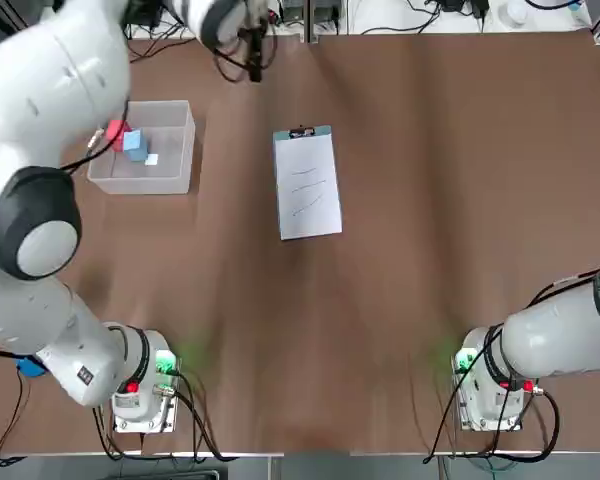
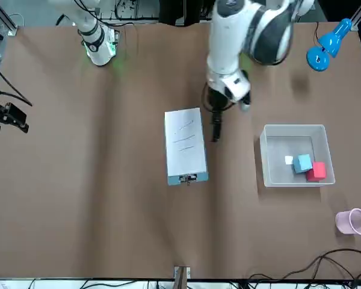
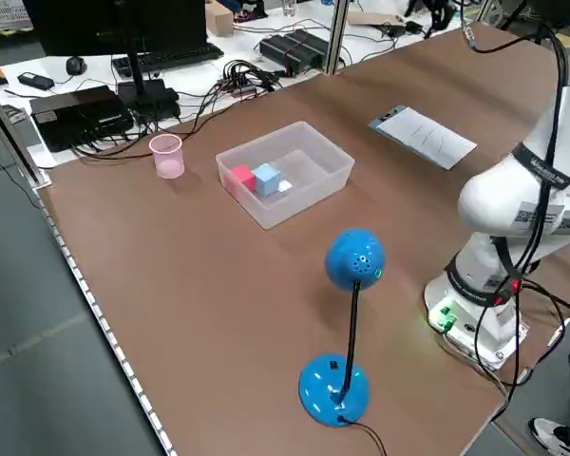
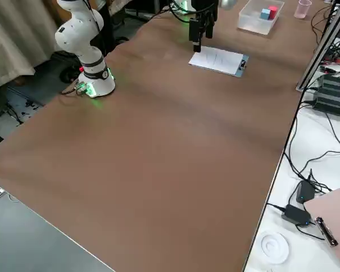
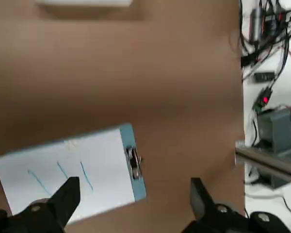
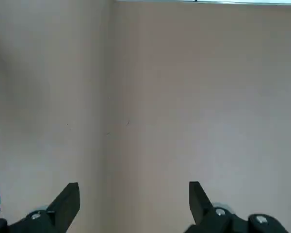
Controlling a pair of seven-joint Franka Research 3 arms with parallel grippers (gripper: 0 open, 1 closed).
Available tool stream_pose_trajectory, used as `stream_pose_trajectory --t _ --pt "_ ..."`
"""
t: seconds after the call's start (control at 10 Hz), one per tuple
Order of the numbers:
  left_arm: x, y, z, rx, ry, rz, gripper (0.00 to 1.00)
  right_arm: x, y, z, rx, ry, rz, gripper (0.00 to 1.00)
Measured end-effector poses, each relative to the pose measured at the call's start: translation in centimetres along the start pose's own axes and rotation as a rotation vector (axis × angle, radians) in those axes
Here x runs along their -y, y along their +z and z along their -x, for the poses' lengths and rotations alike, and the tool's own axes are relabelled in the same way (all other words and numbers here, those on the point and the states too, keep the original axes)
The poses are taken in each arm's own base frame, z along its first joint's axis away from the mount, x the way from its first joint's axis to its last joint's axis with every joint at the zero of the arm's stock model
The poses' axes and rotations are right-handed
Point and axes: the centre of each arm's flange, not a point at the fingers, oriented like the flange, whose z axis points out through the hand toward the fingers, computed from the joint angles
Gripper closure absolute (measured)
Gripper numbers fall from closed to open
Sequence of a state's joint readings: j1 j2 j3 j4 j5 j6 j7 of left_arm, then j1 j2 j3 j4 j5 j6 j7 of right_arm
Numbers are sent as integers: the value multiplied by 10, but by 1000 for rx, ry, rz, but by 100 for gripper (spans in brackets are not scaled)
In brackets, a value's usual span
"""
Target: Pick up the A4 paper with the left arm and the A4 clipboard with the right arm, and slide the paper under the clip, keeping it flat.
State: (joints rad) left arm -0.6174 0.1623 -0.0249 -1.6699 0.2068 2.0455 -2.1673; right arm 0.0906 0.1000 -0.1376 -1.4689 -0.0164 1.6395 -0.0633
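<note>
Left gripper (image 2: 216, 129) hangs fingers-down beside the A4 clipboard (image 1: 307, 183), jaws spread wide, empty. A4 paper (image 1: 308, 188) lies flat on the board, tucked under the clip (image 1: 301, 132). Right gripper (image 6: 131, 206) is parked, gaping, empty.

Robotics lab — cable-strewn benches (image 3: 171, 71) — brown table (image 1: 430, 200).

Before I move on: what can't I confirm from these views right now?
- Left gripper height above the table: the side views don't settle it.
- Right gripper: only its wrist view shows it clearly.
</note>
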Motion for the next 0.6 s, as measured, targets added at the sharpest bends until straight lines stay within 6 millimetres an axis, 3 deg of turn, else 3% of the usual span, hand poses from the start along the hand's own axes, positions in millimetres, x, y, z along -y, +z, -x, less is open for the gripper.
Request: stream_pose_trajectory --t 0.3,0.6 --pt "-24 -9 -69 13 58 -33 0 1 0 0 -1 -2 0 0" --pt "-26 6 -124 9 288 -166 0 1 -1 0 -2 -2 0 0"
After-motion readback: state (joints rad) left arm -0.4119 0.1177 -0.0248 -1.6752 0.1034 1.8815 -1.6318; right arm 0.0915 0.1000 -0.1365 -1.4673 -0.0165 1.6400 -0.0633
